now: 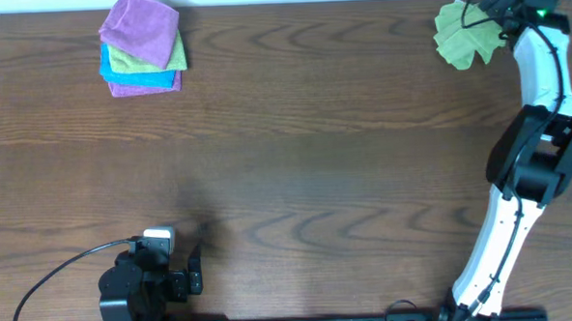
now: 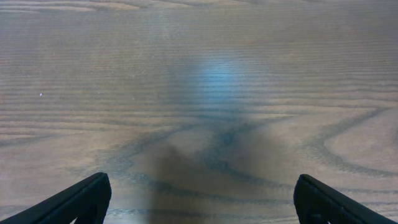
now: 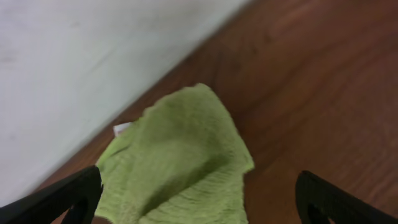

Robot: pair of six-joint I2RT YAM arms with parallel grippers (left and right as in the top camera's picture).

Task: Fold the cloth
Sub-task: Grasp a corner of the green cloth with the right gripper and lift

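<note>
A crumpled green cloth (image 1: pixel 462 35) lies at the far right corner of the wooden table, close to the back edge. It fills the lower middle of the right wrist view (image 3: pixel 177 165). My right gripper (image 1: pixel 500 16) hovers over the cloth's right side with its fingers wide open (image 3: pixel 199 202), holding nothing. My left gripper (image 1: pixel 196 271) rests near the front left of the table, open and empty (image 2: pixel 202 199), with only bare wood between its fingers.
A stack of folded cloths (image 1: pixel 143 46), purple on top with green, blue and purple below, sits at the far left. A white wall (image 3: pixel 81 56) runs along the table's back edge behind the green cloth.
</note>
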